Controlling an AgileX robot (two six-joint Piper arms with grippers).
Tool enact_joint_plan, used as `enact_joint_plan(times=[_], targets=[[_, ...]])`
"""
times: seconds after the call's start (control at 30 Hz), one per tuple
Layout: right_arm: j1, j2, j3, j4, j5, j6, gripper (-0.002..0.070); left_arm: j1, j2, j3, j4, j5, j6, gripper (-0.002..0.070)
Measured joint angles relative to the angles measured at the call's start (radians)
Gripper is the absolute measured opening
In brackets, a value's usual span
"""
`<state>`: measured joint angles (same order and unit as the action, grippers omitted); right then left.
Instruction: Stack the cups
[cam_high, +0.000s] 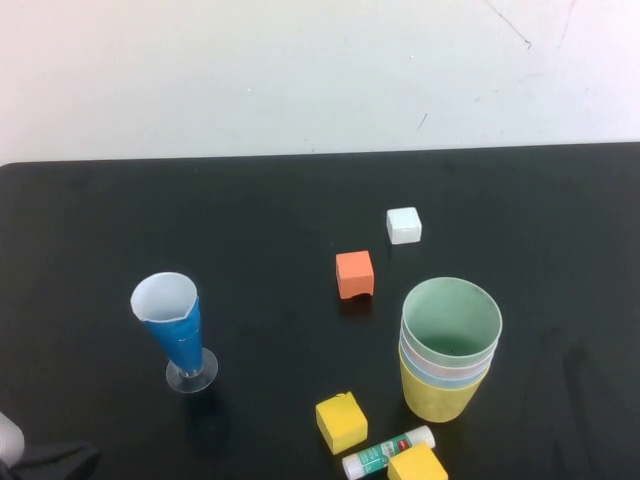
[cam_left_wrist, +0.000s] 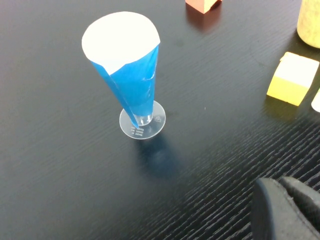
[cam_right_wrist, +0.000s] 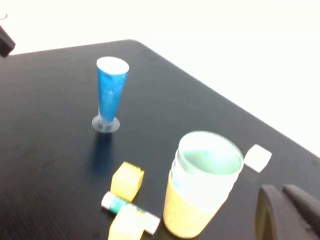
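The cups stand nested in one upright stack (cam_high: 450, 350) on the near right of the black table. The pale green cup (cam_high: 452, 318) is innermost, thin pink and light blue rims show below its rim, and the yellow cup (cam_high: 440, 398) is outermost. In the right wrist view the stack (cam_right_wrist: 200, 185) stands apart from my right gripper (cam_right_wrist: 281, 192), which is shut and empty. My left gripper (cam_left_wrist: 281, 184) is also shut and empty, high over the table's near left, away from the stack. Part of the left arm (cam_high: 50, 460) shows at the near left corner.
A tall blue-and-white conical cup (cam_high: 175, 325) on a clear foot stands at the left. An orange block (cam_high: 355, 273) and a white block (cam_high: 404, 225) lie behind the stack. Two yellow blocks (cam_high: 341, 421) (cam_high: 417, 465) and a glue stick (cam_high: 388, 452) lie in front.
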<state>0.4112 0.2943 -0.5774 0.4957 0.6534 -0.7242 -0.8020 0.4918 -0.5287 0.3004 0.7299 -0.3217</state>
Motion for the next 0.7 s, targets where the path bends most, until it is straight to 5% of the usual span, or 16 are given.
enact_joint_plan(times=[0.33, 0.7], targets=[[0.0, -0.002, 0.097, -0.031, -0.033, 0.0, -0.0001, 0.0, 0.0, 0.0, 0.0, 0.0, 0.0, -0.0001], [0.0, -0.036, 0.326, -0.093, -0.419, -0.071, -0.0001, 0.0, 0.0, 0.001, 0.0, 0.0, 0.0, -0.0001]])
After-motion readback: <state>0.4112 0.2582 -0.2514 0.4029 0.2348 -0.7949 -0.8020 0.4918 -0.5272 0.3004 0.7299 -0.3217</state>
